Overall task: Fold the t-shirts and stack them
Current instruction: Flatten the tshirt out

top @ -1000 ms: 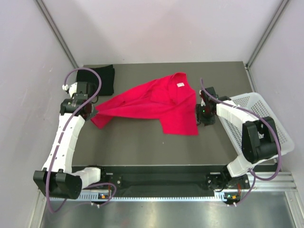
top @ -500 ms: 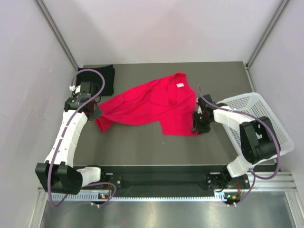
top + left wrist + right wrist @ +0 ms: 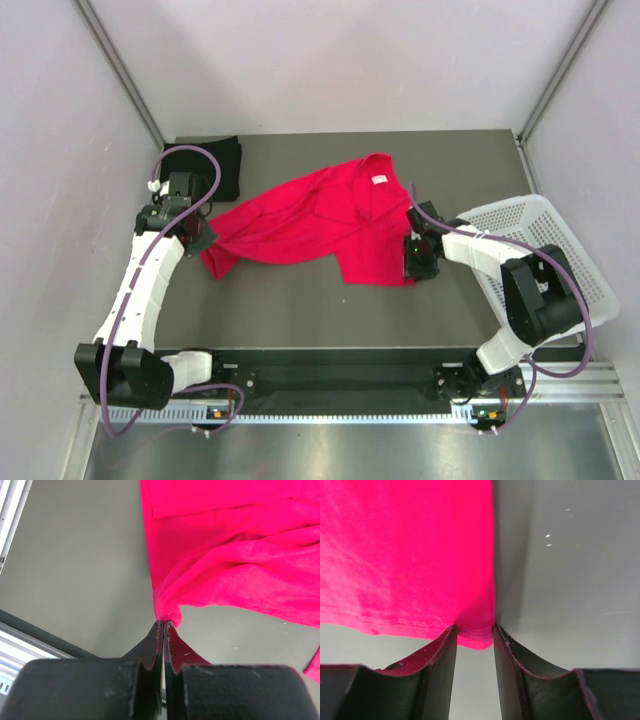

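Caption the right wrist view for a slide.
Open right jaws straddle a hemmed corner of the red shirt over the grey table.

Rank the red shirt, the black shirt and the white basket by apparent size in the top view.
1. red shirt
2. white basket, close behind; the right arm hides part of it, so this order is unsure
3. black shirt, clearly smallest

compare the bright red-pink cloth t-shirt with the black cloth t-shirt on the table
The red-pink t-shirt lies spread and rumpled mid-table; the black t-shirt sits as a compact bundle in the far left corner. The left hand pinches the red-pink one's corner; the black one is in neither hand. Both are cloth on the grey table.
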`<state>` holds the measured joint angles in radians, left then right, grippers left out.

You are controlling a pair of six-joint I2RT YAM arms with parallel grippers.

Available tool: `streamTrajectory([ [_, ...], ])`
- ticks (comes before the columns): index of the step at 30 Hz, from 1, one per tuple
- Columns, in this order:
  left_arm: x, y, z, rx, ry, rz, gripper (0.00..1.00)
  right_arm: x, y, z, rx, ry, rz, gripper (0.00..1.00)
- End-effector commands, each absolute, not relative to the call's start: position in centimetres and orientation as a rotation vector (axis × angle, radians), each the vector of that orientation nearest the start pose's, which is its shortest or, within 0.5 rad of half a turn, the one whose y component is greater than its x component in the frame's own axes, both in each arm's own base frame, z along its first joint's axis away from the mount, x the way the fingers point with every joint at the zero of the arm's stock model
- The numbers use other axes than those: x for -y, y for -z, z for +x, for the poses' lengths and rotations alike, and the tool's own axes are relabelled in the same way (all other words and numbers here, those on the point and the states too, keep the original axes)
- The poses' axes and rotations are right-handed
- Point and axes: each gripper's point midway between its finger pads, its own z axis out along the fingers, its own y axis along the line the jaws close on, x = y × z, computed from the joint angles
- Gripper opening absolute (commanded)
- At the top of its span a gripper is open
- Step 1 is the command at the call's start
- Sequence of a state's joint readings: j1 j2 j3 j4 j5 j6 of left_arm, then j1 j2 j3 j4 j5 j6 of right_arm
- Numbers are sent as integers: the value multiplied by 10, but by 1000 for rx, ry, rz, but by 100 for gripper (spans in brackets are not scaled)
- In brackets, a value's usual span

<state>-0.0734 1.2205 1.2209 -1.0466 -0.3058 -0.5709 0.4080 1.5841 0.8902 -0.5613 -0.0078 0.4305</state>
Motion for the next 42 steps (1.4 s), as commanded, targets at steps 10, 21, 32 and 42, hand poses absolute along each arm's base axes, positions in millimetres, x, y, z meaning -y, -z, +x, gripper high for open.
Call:
streamTrajectory([
  [10, -7, -196, 274, -2417, -118, -715, 0, -123, -29, 272, -2765, -111, 73, 0],
  [21, -22, -320, 279, -1993, -20, -739, 0, -123, -234, 302, -2317, -283, 59, 0],
  [32, -32, -480, 255, -1552, -20, -457, 0, -104, -477, 321, -1656, -388, 64, 0],
  [42, -36, -602, 253, -1207, 63, -470, 0, -72, -646, 298, -1156, -340, 99, 0],
])
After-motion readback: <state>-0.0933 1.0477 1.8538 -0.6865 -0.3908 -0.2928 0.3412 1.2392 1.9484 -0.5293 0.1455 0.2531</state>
